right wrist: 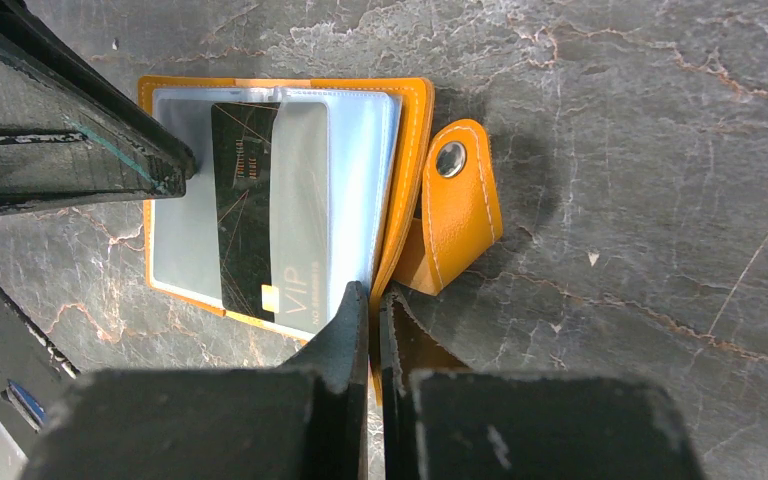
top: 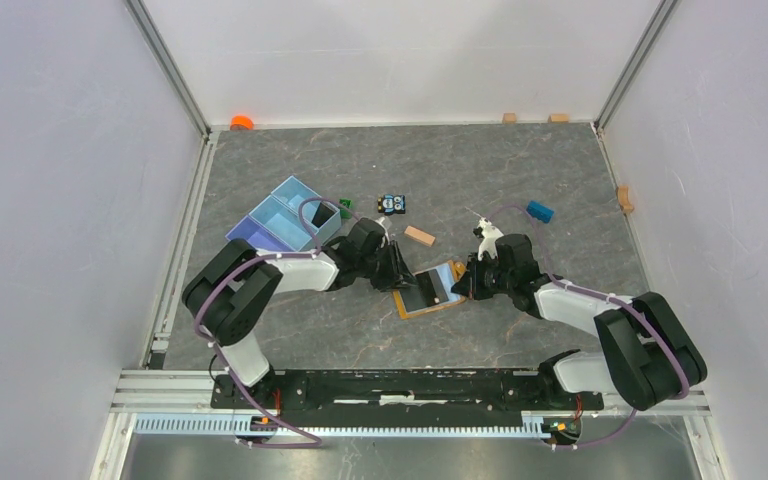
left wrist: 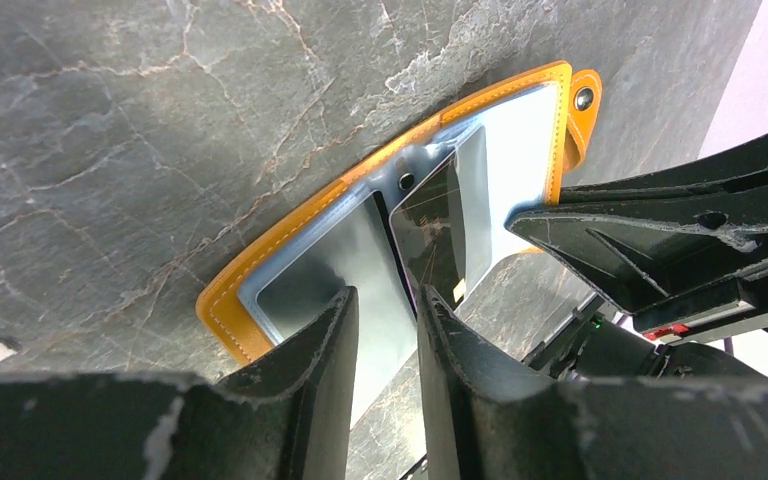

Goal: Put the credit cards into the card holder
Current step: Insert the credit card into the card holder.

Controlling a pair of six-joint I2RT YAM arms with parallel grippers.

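Left tool [left wrist: 385,300] fills the near edge of its wrist view, jaws a little apart, nothing pinched between them. Just ahead of its tips is the card holder [left wrist: 260,300], lying open flat on the bench [left wrist: 110,150], pale sleeves up. The black card [left wrist: 430,230] sits just beyond the tips, slightly right, partly under a clear sleeve [right wrist: 305,200], with its gold chip corner toward the right tool [right wrist: 372,295]. The right tool is closed on the holder's orange edge, thin cover between the jaws. The snap tab [right wrist: 460,210] sticks out just right of it. From above, the two tools face each other across the holder. Tray [top: 285,220] is behind the left tool; toy car [top: 392,205], wooden block [top: 419,236] and blue block [top: 539,211] lie farther back.
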